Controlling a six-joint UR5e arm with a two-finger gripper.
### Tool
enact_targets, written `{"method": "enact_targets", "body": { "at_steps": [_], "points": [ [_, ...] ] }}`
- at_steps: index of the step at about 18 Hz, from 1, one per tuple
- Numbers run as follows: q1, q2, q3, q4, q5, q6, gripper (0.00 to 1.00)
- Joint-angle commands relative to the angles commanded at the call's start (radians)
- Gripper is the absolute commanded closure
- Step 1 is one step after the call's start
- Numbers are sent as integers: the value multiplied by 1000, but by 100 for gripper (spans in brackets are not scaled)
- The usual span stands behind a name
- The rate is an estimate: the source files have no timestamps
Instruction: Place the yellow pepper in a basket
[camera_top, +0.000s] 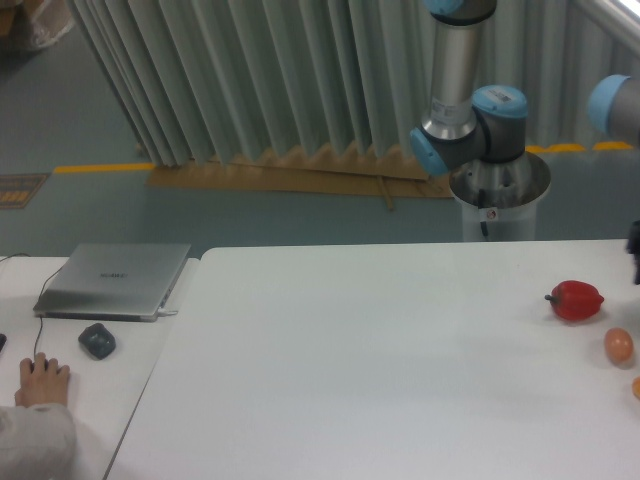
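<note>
The yellow pepper is out of view, and no basket shows either. The arm rises from its base behind the table and leaves the picture at the top edge, and part of it shows again at the right edge. A small dark part at the right edge, above the table, looks like a piece of the gripper; its fingers are cut off by the frame. A red pepper lies on the white table at the far right. A small orange-tan egg-shaped thing lies just in front of it.
An orange sliver shows at the right edge; I cannot tell what it is. On a side table at the left are a closed silver laptop, a dark mouse and a person's hand.
</note>
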Motion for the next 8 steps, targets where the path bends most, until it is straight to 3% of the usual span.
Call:
{"method": "enact_targets", "body": {
  "at_steps": [3, 8],
  "points": [
    [-40, 12, -6, 0, 15, -38, 0],
    [-43, 12, -9, 5, 17, -54, 0]
  ]
}}
